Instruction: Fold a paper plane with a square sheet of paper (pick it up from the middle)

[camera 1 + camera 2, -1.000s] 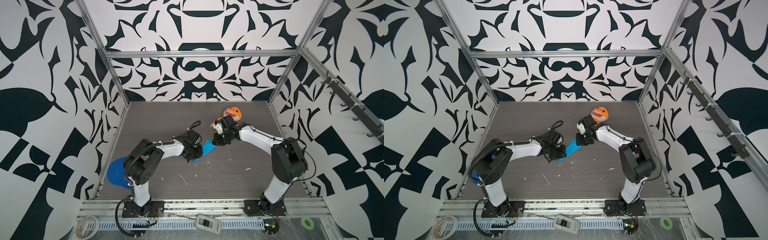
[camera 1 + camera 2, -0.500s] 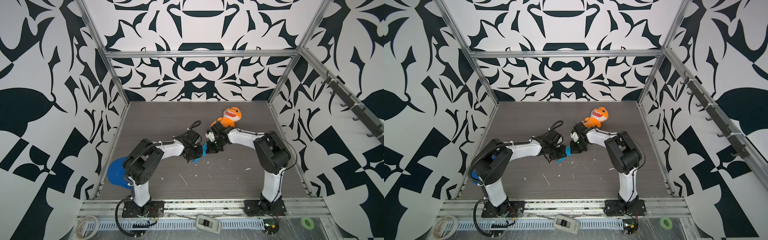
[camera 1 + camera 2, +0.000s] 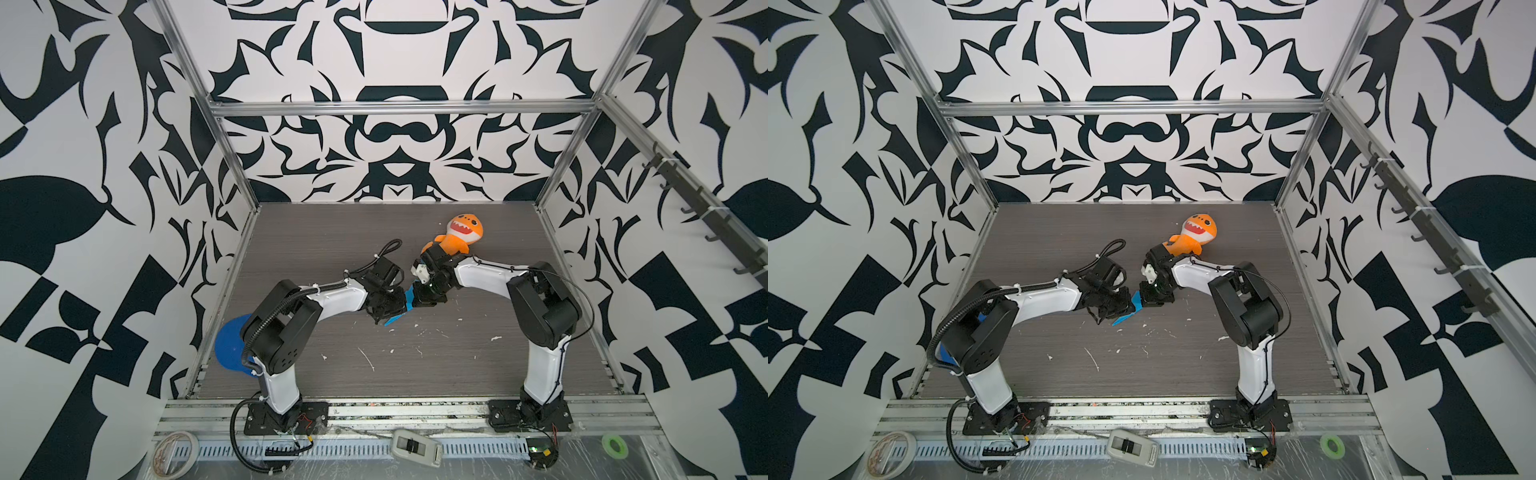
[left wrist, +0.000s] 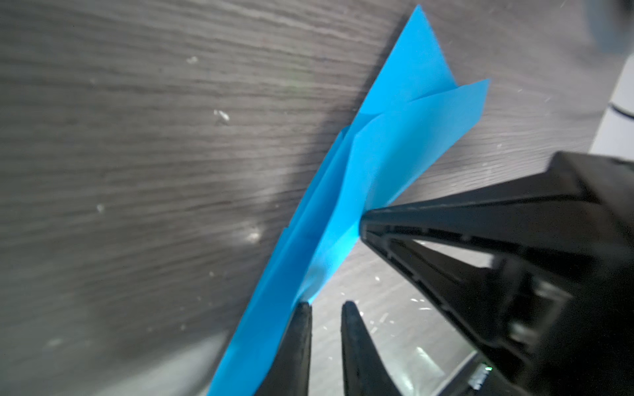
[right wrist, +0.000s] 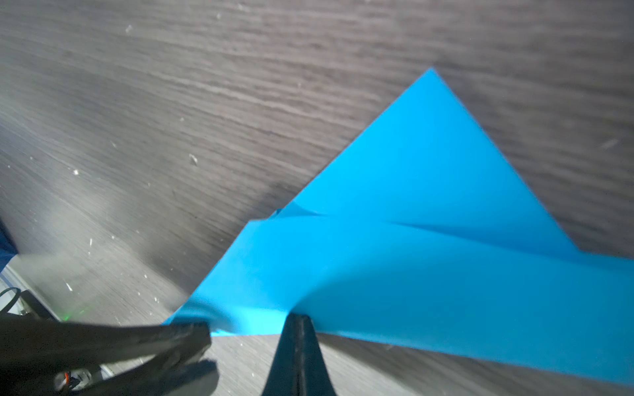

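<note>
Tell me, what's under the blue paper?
Grey table shows around the blue paper, held at its edge by the right claw. The patch right beneath is covered, so unseen.

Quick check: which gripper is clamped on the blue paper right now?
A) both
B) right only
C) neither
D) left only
B: the right gripper is shut on the blue paper, while the left gripper has its fingers parted with only table showing between them.
</note>
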Controlling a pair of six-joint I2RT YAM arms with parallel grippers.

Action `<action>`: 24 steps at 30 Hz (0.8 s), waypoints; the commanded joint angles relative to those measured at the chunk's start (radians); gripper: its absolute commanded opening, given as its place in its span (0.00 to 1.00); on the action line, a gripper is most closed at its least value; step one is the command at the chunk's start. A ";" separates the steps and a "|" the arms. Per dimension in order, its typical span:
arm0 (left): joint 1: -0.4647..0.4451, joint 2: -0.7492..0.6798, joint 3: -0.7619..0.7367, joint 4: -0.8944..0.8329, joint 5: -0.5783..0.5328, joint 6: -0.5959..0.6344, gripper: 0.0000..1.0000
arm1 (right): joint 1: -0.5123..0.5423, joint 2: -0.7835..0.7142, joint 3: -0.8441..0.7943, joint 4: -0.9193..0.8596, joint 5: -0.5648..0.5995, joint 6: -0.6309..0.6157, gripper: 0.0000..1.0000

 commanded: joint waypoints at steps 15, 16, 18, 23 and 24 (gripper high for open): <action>-0.009 -0.043 -0.052 -0.086 -0.069 -0.100 0.18 | 0.005 0.048 -0.002 -0.041 0.084 0.010 0.00; -0.008 -0.043 -0.054 -0.089 -0.073 -0.100 0.18 | 0.005 0.050 -0.001 -0.042 0.085 0.011 0.00; -0.008 -0.041 -0.058 -0.095 -0.077 -0.100 0.19 | 0.005 0.052 0.000 -0.046 0.088 0.009 0.00; -0.008 -0.043 -0.076 -0.106 -0.089 -0.102 0.18 | 0.005 0.058 0.001 -0.052 0.096 0.010 0.00; -0.009 -0.045 -0.078 -0.107 -0.091 -0.102 0.18 | 0.005 0.059 0.001 -0.053 0.097 0.010 0.00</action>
